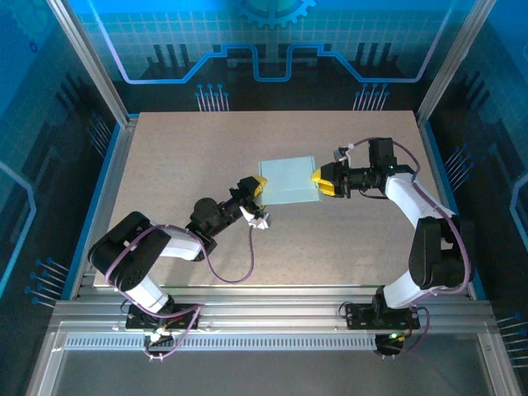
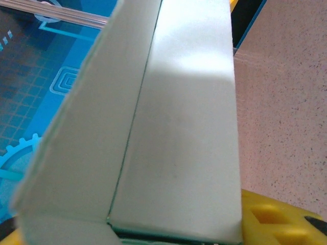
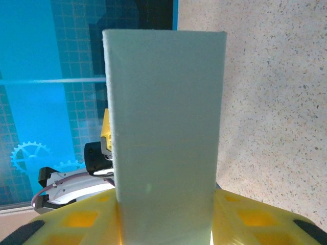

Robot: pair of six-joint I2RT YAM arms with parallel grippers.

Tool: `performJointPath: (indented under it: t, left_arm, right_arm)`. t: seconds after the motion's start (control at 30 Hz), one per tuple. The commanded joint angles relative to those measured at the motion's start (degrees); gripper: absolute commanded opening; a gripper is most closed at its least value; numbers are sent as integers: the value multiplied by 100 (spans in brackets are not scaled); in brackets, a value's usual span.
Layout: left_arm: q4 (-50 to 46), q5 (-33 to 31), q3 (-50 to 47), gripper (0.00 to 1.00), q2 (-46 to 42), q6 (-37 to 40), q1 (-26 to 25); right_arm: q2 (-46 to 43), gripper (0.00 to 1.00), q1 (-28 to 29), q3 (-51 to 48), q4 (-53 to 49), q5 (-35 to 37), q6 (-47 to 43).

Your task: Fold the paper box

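Paper box [image 1: 287, 180] is in mid-air [image 1: 198, 148] between the two arms. Left gripper [image 1: 257, 188] straddles its left edge, though I cannot tell if it grips. Right gripper [image 1: 323, 181] straddles the box's right edge.

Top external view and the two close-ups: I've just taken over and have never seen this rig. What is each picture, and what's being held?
The top view looks down from behind two robot arms bolted at the near edge of a speckled table. Each arm ends in a yellow-fingered gripper: the left gripper and the right gripper. Between them is the paper box, made of pale mint card. The other two pictures come from cameras on the wrists, so the box looks huge there. The right gripper straddles the box's right edge. The left gripper's fingers flank the box's left edge, but I can't tell whether they pinch it.
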Motion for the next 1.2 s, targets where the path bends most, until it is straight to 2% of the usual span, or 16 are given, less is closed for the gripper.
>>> performJointPath:
  t: [0.0,0.27,0.47,0.57,0.8,0.93,1.07,1.17]
  left_arm:
    - [138,179,164,46,135,-233,-50]
    - [139,60,202,39,174,-751,-44]
    - [135,104,226,36,347,-1273,-40]
    - [135,135,194,32,423,-1466,-33]
    - [-517,263,213,31,345,-2138,-20]
    - [-1693,379,276,31,-74,-2780,80]
    - [-2788,785,335,31,-449,-3433,196]
    - [-3673,1296,445,30,-687,-3938,343]
  right_arm:
    - [-82,44,-15,229,-124,-137,-87]
    - [-90,49,-20,264,-214,-20,-85]
    - [-266,68,-117,329,-256,229,-2]
    - [-454,73,-277,426,-466,547,-105]
    - [-1002,74,-520,751,-1201,1619,-814]
    - [-1421,76,-450,1094,-1937,2393,-1889]
    - [-2034,75,-94,1155,-2338,3677,-2890]
    - [-2444,74,522,1008,-2313,4723,-3501]
